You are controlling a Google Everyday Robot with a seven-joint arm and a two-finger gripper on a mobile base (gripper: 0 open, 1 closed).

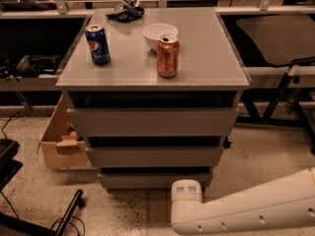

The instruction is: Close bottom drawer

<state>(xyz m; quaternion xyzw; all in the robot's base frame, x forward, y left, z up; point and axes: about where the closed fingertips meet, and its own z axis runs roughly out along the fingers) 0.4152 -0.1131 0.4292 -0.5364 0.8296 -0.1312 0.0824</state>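
Note:
The bottom drawer [155,180] is the narrowest grey front, lowest in the grey cabinet [206,58], with a dark gap showing above it. It stands close under the mid-width drawer front [155,156]. My gripper [186,186] is at the end of the white arm [256,208], which reaches in from the lower right. It sits low, right in front of the bottom drawer's right part. Whether it touches the front is hidden.
On the cabinet top stand a blue Pepsi can [98,44], an orange can [168,56], a white bowl [158,34] and a dark bundle [125,11]. A cardboard box [61,144] sits on the floor at the left. Black chair legs [69,213] are at the lower left.

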